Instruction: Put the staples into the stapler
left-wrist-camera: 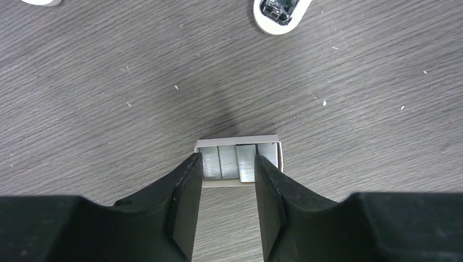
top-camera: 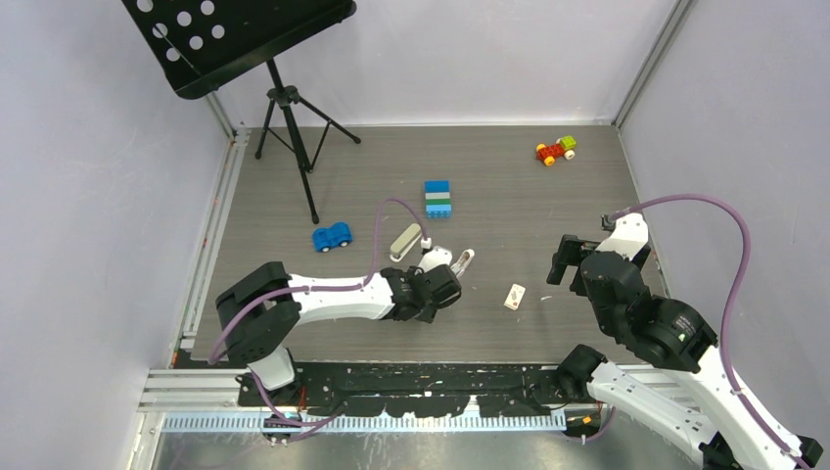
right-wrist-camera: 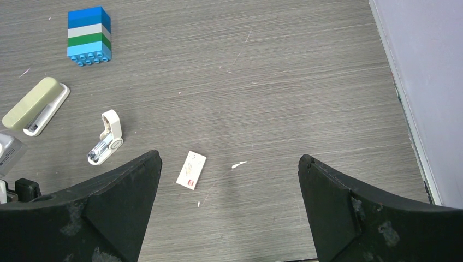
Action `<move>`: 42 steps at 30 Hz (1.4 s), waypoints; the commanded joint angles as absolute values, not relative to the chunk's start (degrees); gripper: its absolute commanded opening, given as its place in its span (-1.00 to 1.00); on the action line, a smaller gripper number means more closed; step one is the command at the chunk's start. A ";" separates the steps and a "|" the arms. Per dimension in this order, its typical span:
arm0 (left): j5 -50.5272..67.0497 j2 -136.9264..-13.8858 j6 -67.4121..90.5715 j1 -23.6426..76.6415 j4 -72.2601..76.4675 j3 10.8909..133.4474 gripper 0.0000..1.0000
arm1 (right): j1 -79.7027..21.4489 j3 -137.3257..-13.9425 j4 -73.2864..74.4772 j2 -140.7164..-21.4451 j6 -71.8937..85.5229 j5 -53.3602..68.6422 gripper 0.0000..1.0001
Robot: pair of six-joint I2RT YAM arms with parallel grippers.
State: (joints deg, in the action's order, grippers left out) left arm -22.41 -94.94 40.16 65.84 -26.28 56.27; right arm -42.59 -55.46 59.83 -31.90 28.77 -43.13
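Observation:
The staples lie as several silvery strips side by side in a small open white tray on the table. My left gripper points down over it, fingertips bracketing three strips; whether they press is unclear. In the top view that gripper hides the tray. The beige-grey stapler lies just beyond it. A white clip-like piece lies beside it. The white red-marked box lies between the arms. My right gripper hangs wide open above the table.
A blue toy car sits left of the stapler. A stack of blue, white and green bricks stands behind it. A red-yellow-green toy car is at the far right. A music stand rises at the back left.

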 commanded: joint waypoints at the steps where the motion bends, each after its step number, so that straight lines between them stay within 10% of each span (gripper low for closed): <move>1: -24.43 -96.23 41.05 66.61 -28.60 57.12 -0.18 | -42.80 -55.37 57.80 -31.53 28.52 -43.48 0.99; 42: -25.27 -100.03 42.45 67.12 -30.74 58.30 -0.55 | -42.80 -55.24 57.68 -30.93 28.40 -43.42 0.99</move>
